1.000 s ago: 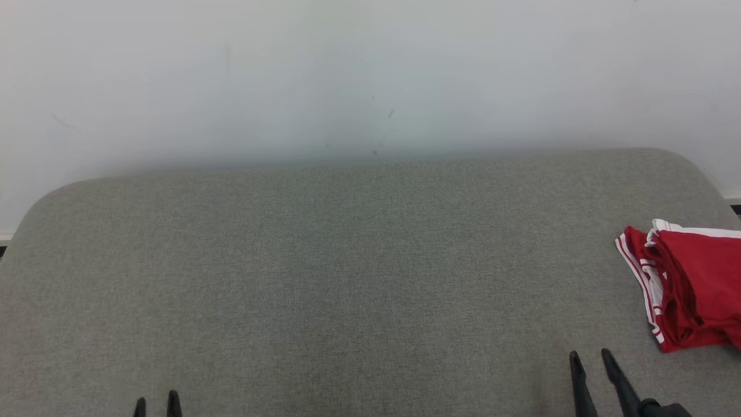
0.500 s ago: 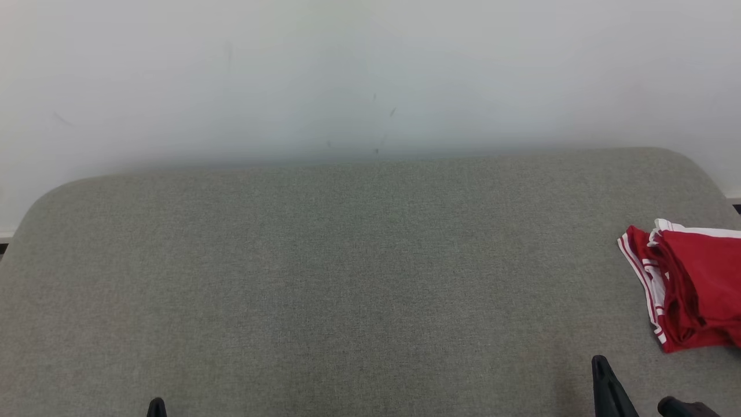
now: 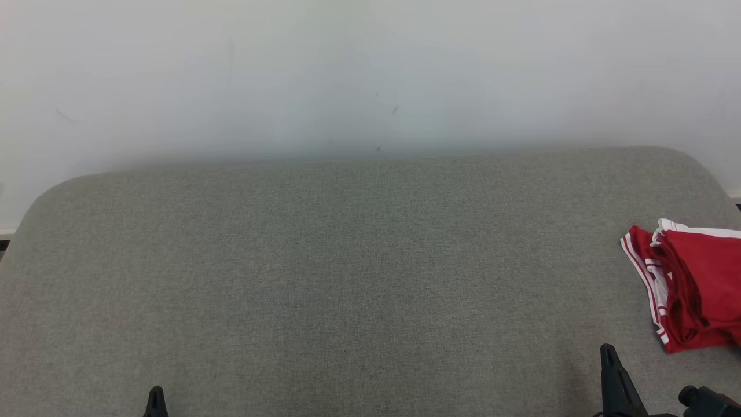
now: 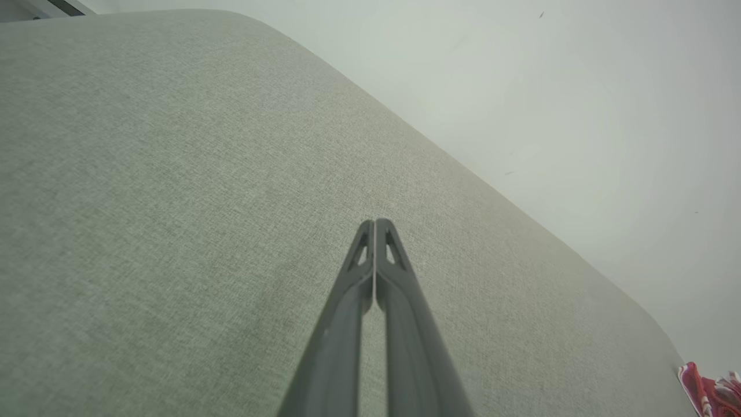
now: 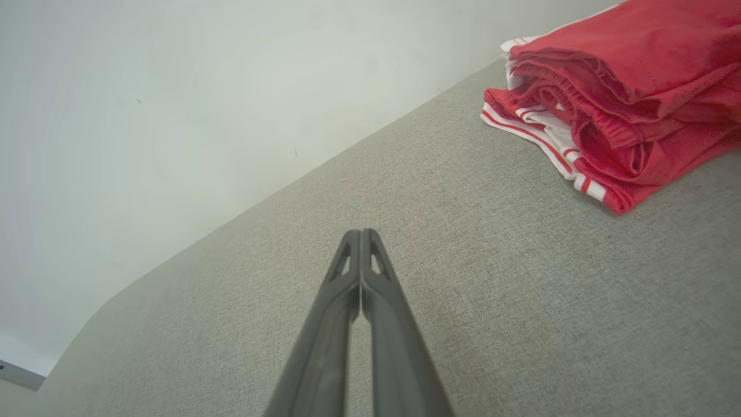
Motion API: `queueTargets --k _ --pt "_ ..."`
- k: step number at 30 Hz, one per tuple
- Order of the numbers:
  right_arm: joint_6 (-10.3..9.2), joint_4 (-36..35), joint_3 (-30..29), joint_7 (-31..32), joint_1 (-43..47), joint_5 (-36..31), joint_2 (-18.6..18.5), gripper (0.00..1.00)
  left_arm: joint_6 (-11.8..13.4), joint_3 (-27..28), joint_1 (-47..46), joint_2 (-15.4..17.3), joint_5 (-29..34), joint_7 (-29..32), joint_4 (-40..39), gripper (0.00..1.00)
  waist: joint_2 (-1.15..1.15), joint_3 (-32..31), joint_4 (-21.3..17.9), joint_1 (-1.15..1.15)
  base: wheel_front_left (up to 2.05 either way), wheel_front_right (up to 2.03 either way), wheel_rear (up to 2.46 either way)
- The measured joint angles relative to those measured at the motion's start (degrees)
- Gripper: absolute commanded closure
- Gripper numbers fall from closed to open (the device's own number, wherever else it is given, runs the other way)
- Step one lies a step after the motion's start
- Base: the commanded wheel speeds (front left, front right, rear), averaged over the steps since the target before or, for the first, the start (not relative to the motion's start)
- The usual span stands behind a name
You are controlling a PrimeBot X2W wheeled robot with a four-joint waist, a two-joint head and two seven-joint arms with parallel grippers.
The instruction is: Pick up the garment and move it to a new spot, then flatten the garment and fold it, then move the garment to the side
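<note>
The garment [image 3: 692,284] is red with white stripes and lies folded in a bundle at the right edge of the grey fabric surface [image 3: 347,278]. It also appears at the top right of the right wrist view as the garment [image 5: 625,98], and as a small red patch [image 4: 709,394] in the left wrist view. My right gripper [image 3: 606,351] is shut near the front edge, left of and short of the bundle, with nothing in it. Its fingers [image 5: 360,234] are pressed together. My left gripper [image 3: 155,394] is shut and holds nothing at the front left, fingers [image 4: 375,223] touching.
A pale wall [image 3: 370,75] rises behind the surface's rounded far edge. The wide grey cloth between my two grippers is bare fabric. The surface's corners curve off at far left and far right.
Both grippers closed from open. The right one shifted right and the left one stayed at about the same height in the head view. The garment stayed where it was.
</note>
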Motion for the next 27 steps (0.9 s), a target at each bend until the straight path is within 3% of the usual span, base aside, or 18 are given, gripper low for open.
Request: queueTargets --k 27 --pt "0.00 0.23 -1.11 4.95 -3.35 21.35 0.00 1.00 -1.52 0.70 -3.81 0.04 -18.74 4.98 0.98 1.00 0.00 0.49 0.48 0.00 0.00 0.00 0.00"
